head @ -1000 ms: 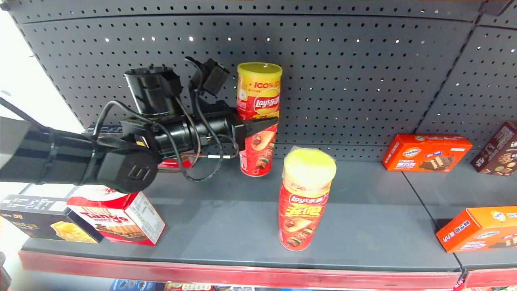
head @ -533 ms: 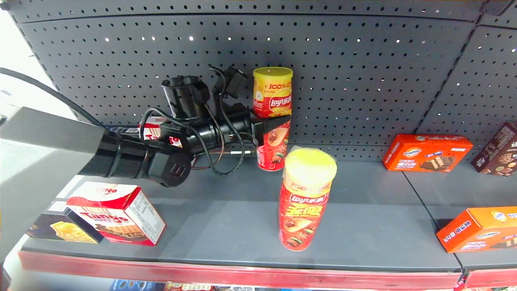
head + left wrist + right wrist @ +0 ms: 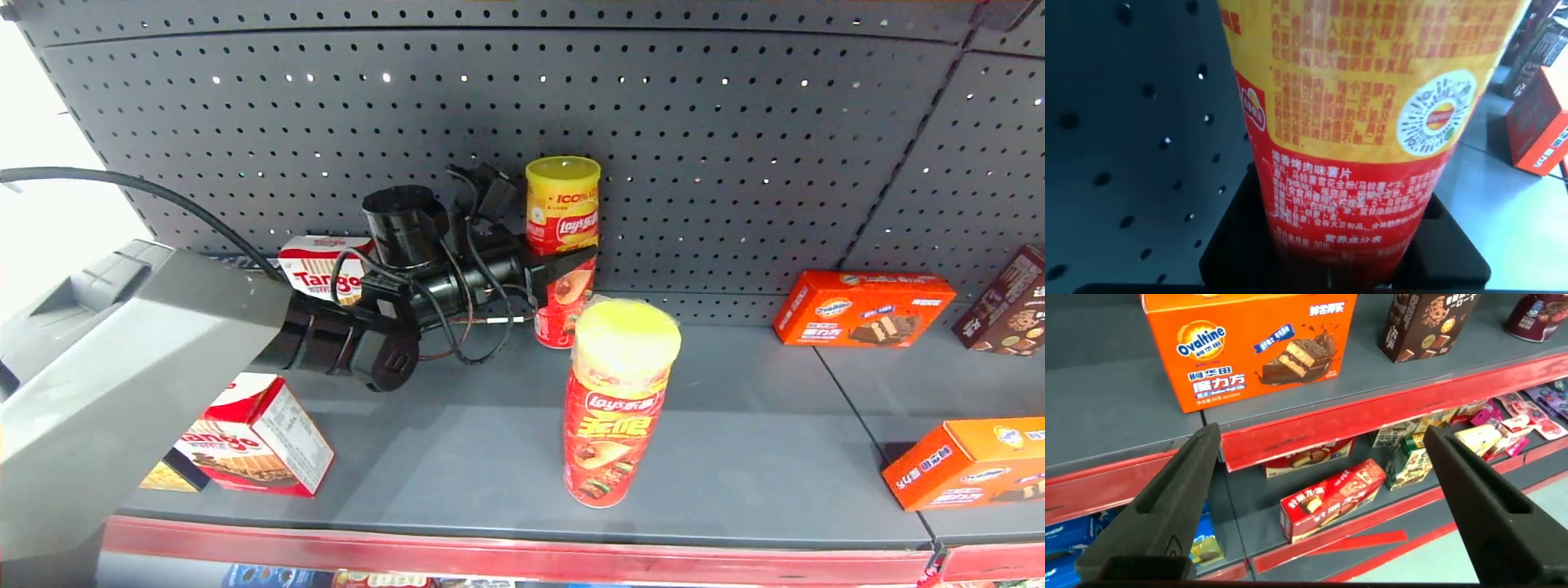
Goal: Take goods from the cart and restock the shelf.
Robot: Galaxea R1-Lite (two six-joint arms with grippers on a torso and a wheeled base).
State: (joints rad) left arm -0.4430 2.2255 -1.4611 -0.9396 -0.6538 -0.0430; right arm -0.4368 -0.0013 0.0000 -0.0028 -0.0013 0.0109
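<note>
Left arm [image 3: 326,339] outstretched over the shelf [image 3: 735,457] — left fingers [image 3: 565,263] clamped on the chip can [image 3: 562,208] — right fingers [image 3: 1167,514] apart.

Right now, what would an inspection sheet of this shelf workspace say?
Surface: grey shelf, red front edge.
Job's things: rear chip can upright in the left tool, close to the pegboard; front chip can standing free.
Clutter: wafer boxes left; orange boxes right.
Tools: left tool shut on rear chip can; right tool open, empty.
Cables: black loops hanging under the left wrist.
Surroundings: pegboard behind; boxed goods on a lower level.
</note>
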